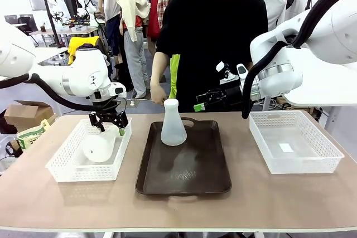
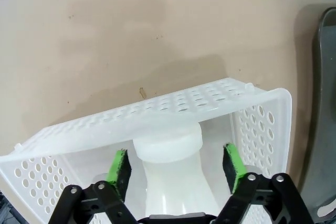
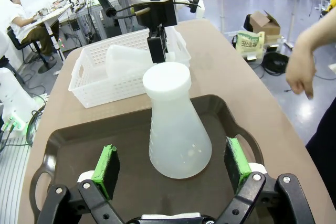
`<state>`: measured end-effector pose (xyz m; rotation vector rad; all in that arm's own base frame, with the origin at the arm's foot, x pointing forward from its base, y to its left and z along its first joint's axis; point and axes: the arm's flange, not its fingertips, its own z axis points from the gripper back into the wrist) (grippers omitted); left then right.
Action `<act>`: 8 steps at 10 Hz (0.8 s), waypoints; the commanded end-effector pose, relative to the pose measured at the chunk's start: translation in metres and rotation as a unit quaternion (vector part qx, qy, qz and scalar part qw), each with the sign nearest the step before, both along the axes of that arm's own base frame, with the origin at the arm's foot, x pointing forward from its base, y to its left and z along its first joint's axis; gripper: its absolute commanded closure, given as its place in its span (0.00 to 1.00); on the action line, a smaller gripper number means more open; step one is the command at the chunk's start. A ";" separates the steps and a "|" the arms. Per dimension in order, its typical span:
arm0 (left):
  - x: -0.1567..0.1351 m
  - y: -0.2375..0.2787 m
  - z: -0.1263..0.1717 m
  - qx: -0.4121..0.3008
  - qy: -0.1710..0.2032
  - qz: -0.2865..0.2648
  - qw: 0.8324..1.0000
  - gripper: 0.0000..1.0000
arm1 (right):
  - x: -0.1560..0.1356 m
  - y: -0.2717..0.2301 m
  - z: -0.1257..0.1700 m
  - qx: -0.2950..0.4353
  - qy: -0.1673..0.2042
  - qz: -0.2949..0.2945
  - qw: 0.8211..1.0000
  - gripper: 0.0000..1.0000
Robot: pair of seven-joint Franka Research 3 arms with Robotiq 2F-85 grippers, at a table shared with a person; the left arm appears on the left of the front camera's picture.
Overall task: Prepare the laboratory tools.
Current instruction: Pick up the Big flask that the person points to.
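One frosted-white conical flask (image 1: 173, 124) stands upright at the far end of the dark brown tray (image 1: 184, 176). My right gripper (image 1: 204, 102) hovers open just to the right of it. In the right wrist view the flask (image 3: 176, 129) rises between and a little ahead of the green pads (image 3: 106, 163), untouched. The second flask (image 1: 99, 146) lies on its side in the left white basket (image 1: 61, 168). My left gripper (image 1: 109, 121) hangs open over it. In the left wrist view its neck (image 2: 168, 148) sits between the spread pads (image 2: 233, 165), with gaps on both sides.
An empty white mesh basket (image 1: 295, 163) stands at the right of the table. A person in black stands at the far edge, one hand (image 1: 158, 94) hanging near the tray's far left corner. The other hand (image 3: 299, 72) is off to the side.
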<state>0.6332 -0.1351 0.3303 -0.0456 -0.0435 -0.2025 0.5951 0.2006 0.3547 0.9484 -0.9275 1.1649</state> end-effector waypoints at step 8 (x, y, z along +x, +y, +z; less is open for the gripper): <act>0.002 -0.006 -0.013 0.009 0.012 0.004 1.000 1.00 | 0.002 0.002 -0.001 -0.001 -0.003 0.001 1.000 0.00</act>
